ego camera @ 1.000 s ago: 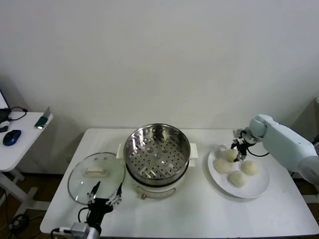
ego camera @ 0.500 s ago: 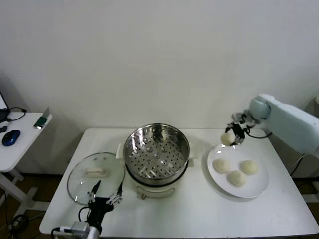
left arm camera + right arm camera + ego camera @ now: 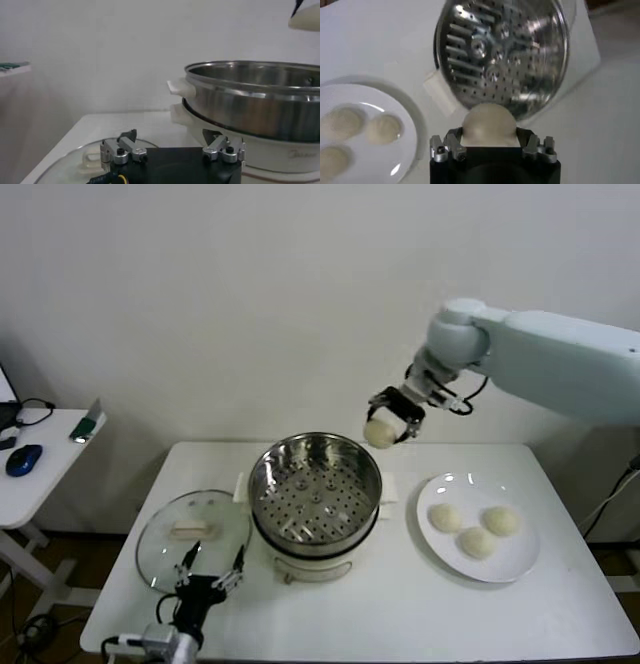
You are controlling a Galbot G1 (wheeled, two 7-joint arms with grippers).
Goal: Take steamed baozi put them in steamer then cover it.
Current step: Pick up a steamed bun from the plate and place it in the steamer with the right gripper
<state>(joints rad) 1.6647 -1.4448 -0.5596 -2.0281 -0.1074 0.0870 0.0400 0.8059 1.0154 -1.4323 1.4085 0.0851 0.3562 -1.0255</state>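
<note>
- Since a moment ago, when my right claw [image 3: 385, 429] was down at the plate [image 3: 510, 562] among four baozi, it has risen and swung across with one baozi [image 3: 379, 433]; three baozi [image 3: 477, 530] remain on the plate.
- That puts the first bun nearly over the steamer [image 3: 314, 493], at about 1 o'clock off its rim.
- My right claw is clamped on that bun, fingers snug against its sides.
- My left claw [image 3: 210, 574] waits, fingers apart, holding nothing, by the cover [image 3: 192, 531] lying on the tabletop [image 3: 400, 614] at the steamer's 9 o'clock.
</note>
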